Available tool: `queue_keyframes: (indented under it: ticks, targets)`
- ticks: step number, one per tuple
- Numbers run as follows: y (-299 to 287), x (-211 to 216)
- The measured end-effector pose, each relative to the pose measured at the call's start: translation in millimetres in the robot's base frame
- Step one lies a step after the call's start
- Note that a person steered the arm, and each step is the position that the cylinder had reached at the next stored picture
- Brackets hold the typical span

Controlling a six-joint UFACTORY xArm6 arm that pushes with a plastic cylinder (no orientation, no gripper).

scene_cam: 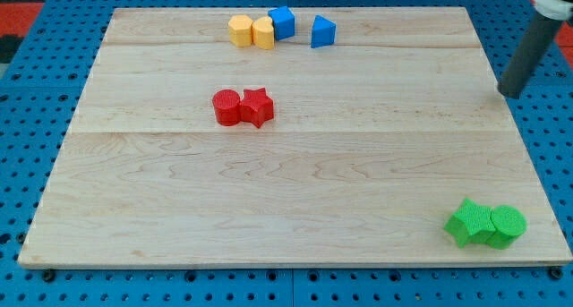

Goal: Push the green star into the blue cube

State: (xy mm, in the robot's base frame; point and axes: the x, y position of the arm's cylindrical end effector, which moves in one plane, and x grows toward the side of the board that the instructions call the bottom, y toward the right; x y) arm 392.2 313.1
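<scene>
Eight small blocks sit on a pale wooden counter [313, 182] made of long planks. The counter lies on a blue sheet full of little holes [18, 119].

On the left side of the middle, a red cylinder [226, 107] and a red star [257, 107] touch each other. Up at the view's top, a left yellow block [240, 29] and a right yellow block [263, 33] stand side by side, and I cannot tell their shapes for sure. The blue cube [282, 22] touches the right yellow block, just behind it. A blue wedge block [322, 31] stands near the cube but apart from it.

Far over at the view's bottom right corner lies the green star [470, 223]. A green cylinder [507, 225] presses against its right side. The green star is well apart from the blue cube, right across the counter.

The arm has no pincer, so nothing is held. It ends in a dark rod, and my tip [508, 94] is at the counter's right edge, well above the green star in the view and touching no block.
</scene>
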Motion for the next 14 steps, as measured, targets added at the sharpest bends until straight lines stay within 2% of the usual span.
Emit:
queue_keyframes:
  ticks: [1, 2, 3, 4, 7, 9, 11, 13, 14]
  targets:
    - [27.7, 36.3]
    - [31.4, 47.1]
    - [31.0, 92.0]
    - [0.7, 128.7]
    - [14.5, 193.4]
    - [-44.5, 208.7]
    - [-49.8, 212.0]
    - [-106.5, 226.4]
    - [-114.3, 215.8]
